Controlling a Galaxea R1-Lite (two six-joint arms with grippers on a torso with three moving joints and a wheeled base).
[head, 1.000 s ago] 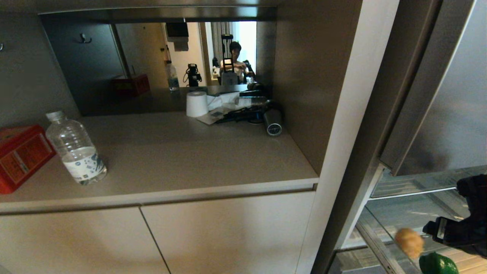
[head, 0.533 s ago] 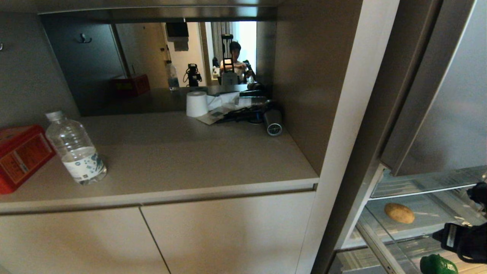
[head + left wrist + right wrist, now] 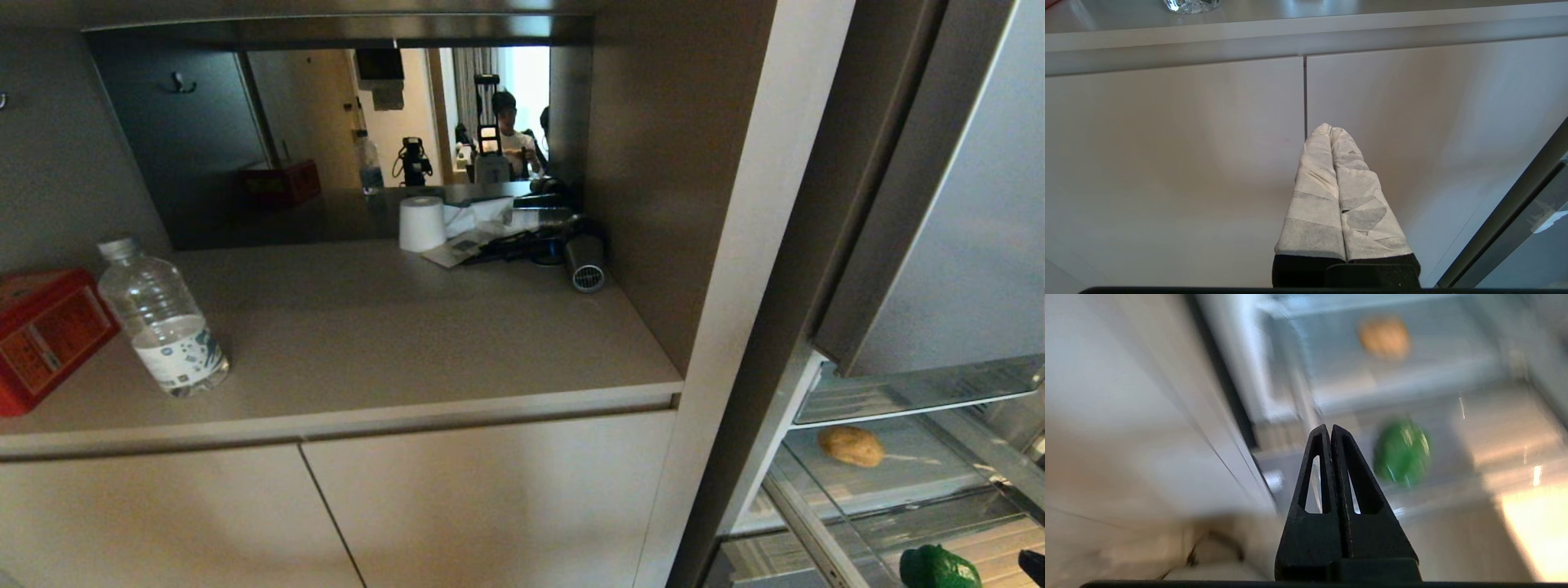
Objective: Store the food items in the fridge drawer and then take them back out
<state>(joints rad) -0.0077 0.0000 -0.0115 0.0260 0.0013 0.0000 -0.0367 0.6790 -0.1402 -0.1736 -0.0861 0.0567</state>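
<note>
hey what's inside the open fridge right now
A potato lies in a clear drawer of the fridge. A green bell pepper sits nearer, in the same pulled-out fridge drawer. The frame edge cuts off the rest of the drawer.

Your counter carries a clear water bottle standing upright near its left end, just beside a red tin box. At the back sit a white paper roll and a hair dryer. In the fridge, the clear drawer holds the potato; the green pepper lies nearer you.
</note>
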